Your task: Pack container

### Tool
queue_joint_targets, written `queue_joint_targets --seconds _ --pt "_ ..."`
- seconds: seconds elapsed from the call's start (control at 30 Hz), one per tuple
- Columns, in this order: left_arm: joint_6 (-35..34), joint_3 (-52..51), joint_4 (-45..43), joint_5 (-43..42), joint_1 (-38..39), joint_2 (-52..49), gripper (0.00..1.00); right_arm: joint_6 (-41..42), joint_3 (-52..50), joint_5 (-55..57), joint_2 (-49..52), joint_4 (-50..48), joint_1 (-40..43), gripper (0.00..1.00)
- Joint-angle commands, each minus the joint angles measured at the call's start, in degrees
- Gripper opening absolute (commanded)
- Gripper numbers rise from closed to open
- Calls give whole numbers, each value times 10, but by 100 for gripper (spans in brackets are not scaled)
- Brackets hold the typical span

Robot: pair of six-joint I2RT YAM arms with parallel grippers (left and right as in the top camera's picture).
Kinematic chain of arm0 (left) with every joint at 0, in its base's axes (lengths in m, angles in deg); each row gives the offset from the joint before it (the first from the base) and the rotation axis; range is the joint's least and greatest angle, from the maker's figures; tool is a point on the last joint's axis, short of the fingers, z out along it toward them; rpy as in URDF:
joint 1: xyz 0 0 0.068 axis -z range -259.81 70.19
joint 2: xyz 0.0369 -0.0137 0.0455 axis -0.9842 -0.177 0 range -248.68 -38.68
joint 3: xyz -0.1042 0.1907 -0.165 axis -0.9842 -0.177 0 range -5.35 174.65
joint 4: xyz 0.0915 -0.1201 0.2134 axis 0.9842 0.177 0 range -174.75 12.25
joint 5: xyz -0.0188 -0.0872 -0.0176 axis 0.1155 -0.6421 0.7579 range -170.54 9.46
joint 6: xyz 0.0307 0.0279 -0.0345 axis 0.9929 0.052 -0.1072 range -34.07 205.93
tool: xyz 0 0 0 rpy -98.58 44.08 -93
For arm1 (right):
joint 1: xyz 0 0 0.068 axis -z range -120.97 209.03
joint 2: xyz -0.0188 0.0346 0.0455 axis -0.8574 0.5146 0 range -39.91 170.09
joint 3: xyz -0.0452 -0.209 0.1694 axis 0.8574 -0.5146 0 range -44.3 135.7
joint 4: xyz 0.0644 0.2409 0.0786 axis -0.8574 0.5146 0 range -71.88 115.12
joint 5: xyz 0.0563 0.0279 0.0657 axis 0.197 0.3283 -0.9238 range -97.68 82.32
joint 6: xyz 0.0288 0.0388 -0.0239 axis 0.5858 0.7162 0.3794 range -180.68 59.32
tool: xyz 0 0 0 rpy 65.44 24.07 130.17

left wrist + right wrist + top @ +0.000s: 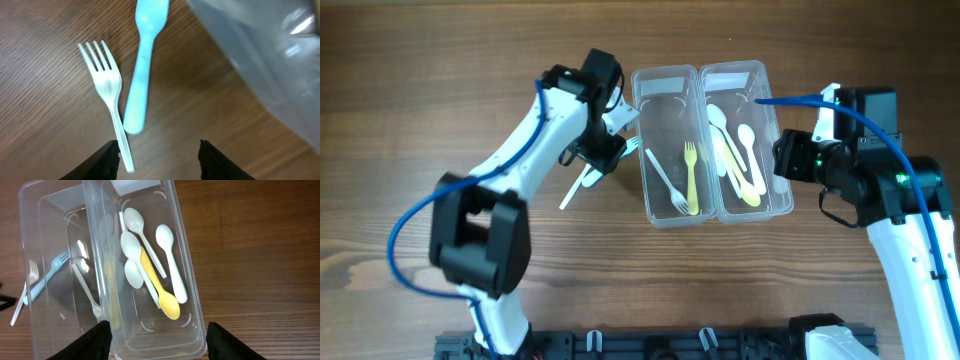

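Two clear containers stand side by side. The left container (647, 190) holds a white fork (666, 180) and a yellow fork (691, 178). The right container (783, 195) holds white spoons (170, 262) and a yellow spoon (161, 295). On the table left of the containers lie a white fork (109, 92) and a light blue fork (141, 75). My left gripper (159, 156) is open and empty just above them, with the white fork's handle end by its left finger. My right gripper (157, 340) is open and empty over the spoon container's (192, 305) near end.
The wooden table (410, 120) surrounds everything. Both loose forks also show through the left container's wall in the right wrist view, the blue one (50, 275) beside the white one (20, 307). My left arm (510, 150) reaches in from the lower left.
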Motion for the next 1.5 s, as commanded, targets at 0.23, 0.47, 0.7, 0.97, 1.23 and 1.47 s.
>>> queue_joint_targets --seconds 0.23,0.47,0.7,0.97,1.23,1.47 --pt "48 -3 -56 22 -1 -85 51 -2 11 12 -1 0 1 61" --pt "60 -3 -60 20 -1 -107 50 -3 11 12 -1 1 1 61" --pt "57 -3 -63 -12 14 -110 45 -3 11 12 -1 0 1 61" --pt "38 -3 -79 17 67 -109 41 -3 11 12 -1 3 1 61" --pt "-25 3 -48 64 72 -95 39 -3 11 12 -1 4 1 61" --pt "-17 3 -37 64 21 -68 50 -3 11 12 -1 5 1 61"
